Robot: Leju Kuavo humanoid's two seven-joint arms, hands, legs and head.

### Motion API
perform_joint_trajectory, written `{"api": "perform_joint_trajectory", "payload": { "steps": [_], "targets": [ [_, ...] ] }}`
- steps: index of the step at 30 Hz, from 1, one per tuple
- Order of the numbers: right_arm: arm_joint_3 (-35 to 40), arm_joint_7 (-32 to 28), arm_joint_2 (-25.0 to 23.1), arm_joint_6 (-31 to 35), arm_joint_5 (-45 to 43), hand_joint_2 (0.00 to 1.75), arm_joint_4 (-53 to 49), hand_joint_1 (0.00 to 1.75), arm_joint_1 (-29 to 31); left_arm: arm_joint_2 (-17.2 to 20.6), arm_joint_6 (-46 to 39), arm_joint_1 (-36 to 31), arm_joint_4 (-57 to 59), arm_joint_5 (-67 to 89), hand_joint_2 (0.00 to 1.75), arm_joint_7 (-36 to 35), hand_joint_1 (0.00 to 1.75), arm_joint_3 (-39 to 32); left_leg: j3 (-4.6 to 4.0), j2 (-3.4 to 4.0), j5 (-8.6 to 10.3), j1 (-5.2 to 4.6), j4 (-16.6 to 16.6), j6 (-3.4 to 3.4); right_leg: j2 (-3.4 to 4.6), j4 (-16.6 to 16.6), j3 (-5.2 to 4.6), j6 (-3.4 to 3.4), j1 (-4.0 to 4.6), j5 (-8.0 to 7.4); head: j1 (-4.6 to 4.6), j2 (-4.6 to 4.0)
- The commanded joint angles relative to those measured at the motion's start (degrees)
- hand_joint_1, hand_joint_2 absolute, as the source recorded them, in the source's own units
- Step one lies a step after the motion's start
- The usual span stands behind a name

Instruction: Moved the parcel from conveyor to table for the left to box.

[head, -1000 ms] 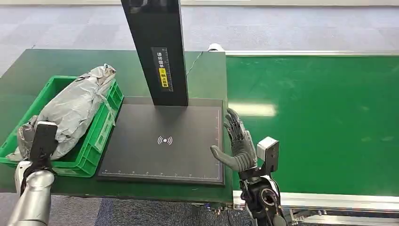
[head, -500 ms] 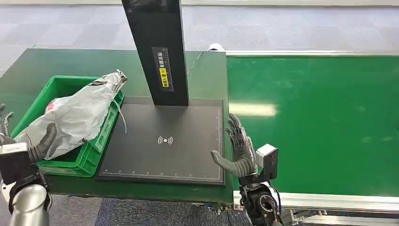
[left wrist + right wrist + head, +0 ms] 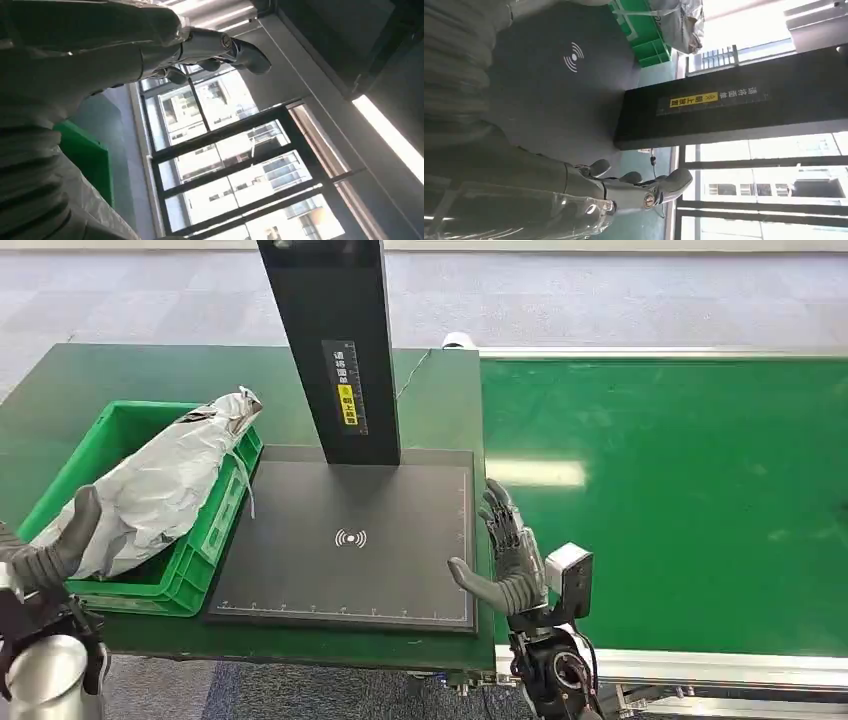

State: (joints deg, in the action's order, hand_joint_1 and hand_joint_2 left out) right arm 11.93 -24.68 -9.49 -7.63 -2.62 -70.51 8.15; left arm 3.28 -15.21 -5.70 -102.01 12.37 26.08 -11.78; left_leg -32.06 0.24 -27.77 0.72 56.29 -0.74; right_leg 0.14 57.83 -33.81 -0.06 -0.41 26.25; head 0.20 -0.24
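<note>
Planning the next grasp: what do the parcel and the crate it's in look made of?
The parcel looks like a soft grey plastic mailer bag: crinkled, slightly glossy, with a twisted end. The crate looks like rigid moulded green plastic, with ribbed walls and a matte sheen. What is inside the bag cannot be told.

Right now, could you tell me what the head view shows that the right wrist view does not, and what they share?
Head view alone: the conveyor belt, the left hand at the near end of the parcel, and the whole green crate.
Right wrist view alone: windows behind the black post.
Both: the dark scanner pad, the post, part of the crate and parcel, and the right hand, fingers apart.
</note>
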Motion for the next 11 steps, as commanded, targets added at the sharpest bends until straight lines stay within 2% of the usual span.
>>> {"api": "perform_joint_trajectory", "payload": {
  "steps": [1,10,11],
  "targets": [
    [-1.72,0.34,-0.15,0.03,0.17,1.75,0.99,0.0,1.19,-2.34,1.17,3.41,-2.77,-1.85,1.75,1.38,0.0,1.84,0.07,-0.04,0.01,-0.02,-0.06,0.04,-0.04,-0.06,0.08,0.02,-0.02,0.0,-0.02,0.0],
    [-1.74,0.33,-0.17,0.02,0.19,1.75,0.97,0.0,1.19,-2.22,1.3,3.18,-2.72,-1.94,1.75,1.37,0.0,1.93,0.07,-0.04,0.01,-0.01,-0.04,0.03,-0.04,-0.06,0.07,0.01,0.0,-0.01,0.0,0.0],
    [-1.78,0.28,-0.1,-0.06,0.23,1.75,0.95,0.0,1.05,-2.54,3.7,4.87,-3.31,-3.57,1.75,1.67,0.0,3.45,0.05,-0.02,0.01,0.0,-0.03,0.02,-0.01,-0.05,0.05,0.01,0.0,-0.01,0.0,0.0]
  ]
}}
